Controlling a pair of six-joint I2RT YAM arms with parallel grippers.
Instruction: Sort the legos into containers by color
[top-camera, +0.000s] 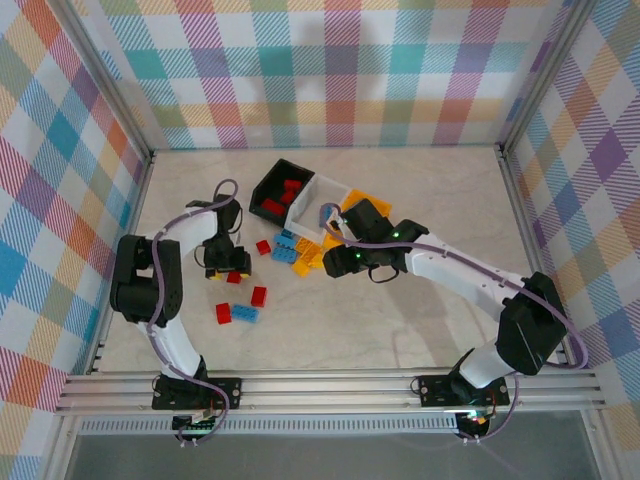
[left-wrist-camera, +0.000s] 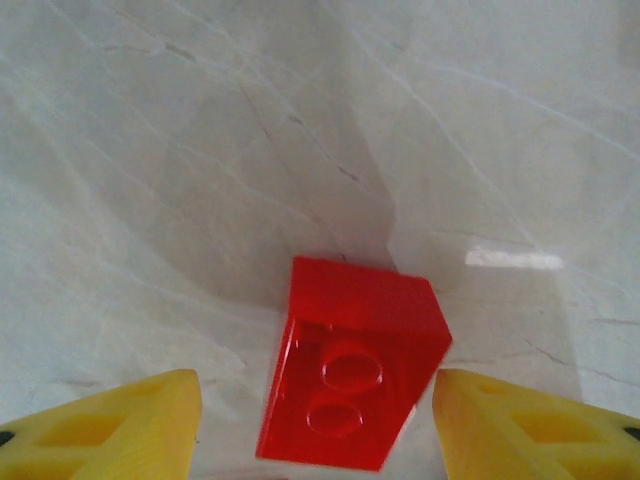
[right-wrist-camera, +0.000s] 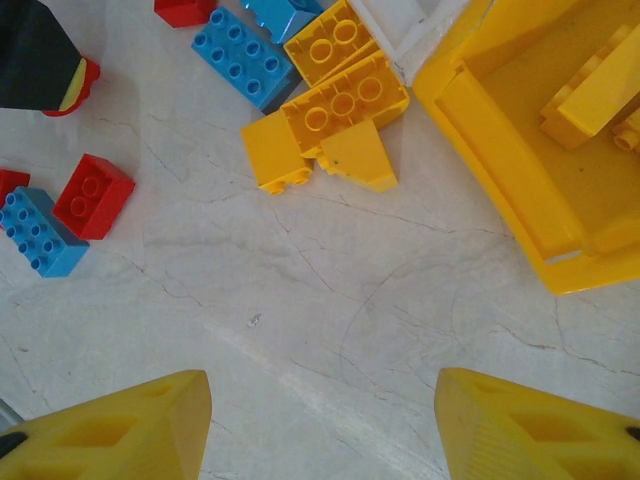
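My left fingers (left-wrist-camera: 110, 425) stand apart around a red lego (left-wrist-camera: 350, 365) left of the counter's middle, not touching it. My right fingers (right-wrist-camera: 120, 425) are spread and empty. The black bin (top-camera: 300, 170) and yellow bin (right-wrist-camera: 520, 170) are partly filled, and I judge most loose legos (top-camera: 258, 296) remain.

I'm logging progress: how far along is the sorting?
Done: red bricks lie in the black bin, yellow ones in the yellow bin. In hand: the left claw straddles a red brick, jaws open; the right claw hangs open over bare table. Left: the yellow pile, blue bricks and more reds lie loose.
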